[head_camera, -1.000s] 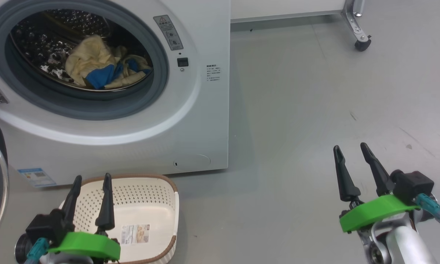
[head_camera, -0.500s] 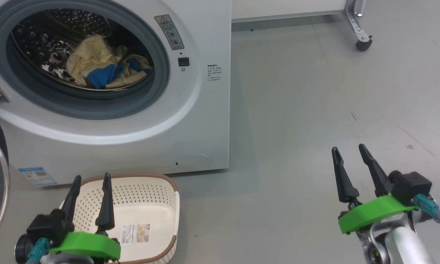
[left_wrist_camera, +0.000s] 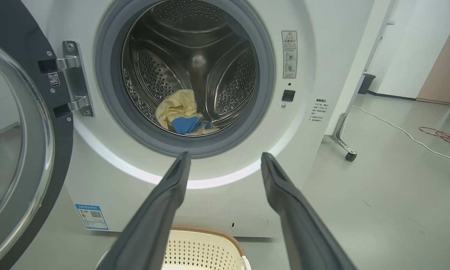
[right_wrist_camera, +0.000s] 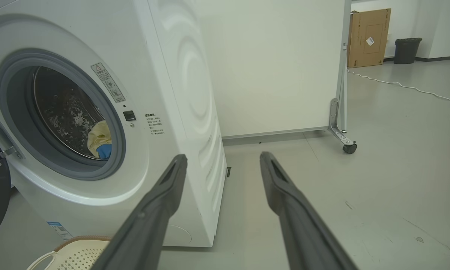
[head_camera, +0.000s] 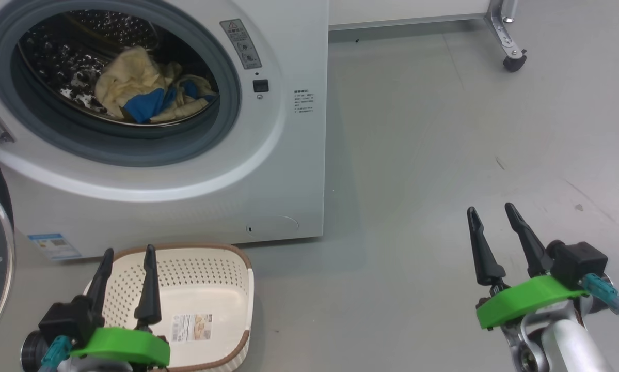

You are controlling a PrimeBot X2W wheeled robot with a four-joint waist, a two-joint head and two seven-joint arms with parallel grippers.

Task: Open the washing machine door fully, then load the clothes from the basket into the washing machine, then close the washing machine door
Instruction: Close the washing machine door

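The clothes point(head_camera: 133, 90) lie in a heap on the bottom of the steel drum point(left_wrist_camera: 232, 82), well inside the grey seal, so nothing hangs over the lip to catch when the washing machine door point(left_wrist_camera: 57, 157) swings; the basket point(head_camera: 195, 271) sits on the floor just before the washing machine point(head_camera: 288, 155) with only its sticker showing inside, which suggests the loading is done; the door stands wide open on its hinge point(left_wrist_camera: 72, 78) at the robot's left, its glass facing outward, and closing it looks to be the step that remains. The left gripper point(head_camera: 129, 249) hovers above the near end of the basket, fingers spread and holding nothing, pointed toward the drum opening; the door is to its left and close by, so this arm seems the better placed to push it round. The right gripper point(head_camera: 490, 207) hangs over bare floor well to the right of the machine, also spread and empty, apart from door, basket and clothes alike; from there it is out of the door's swing.
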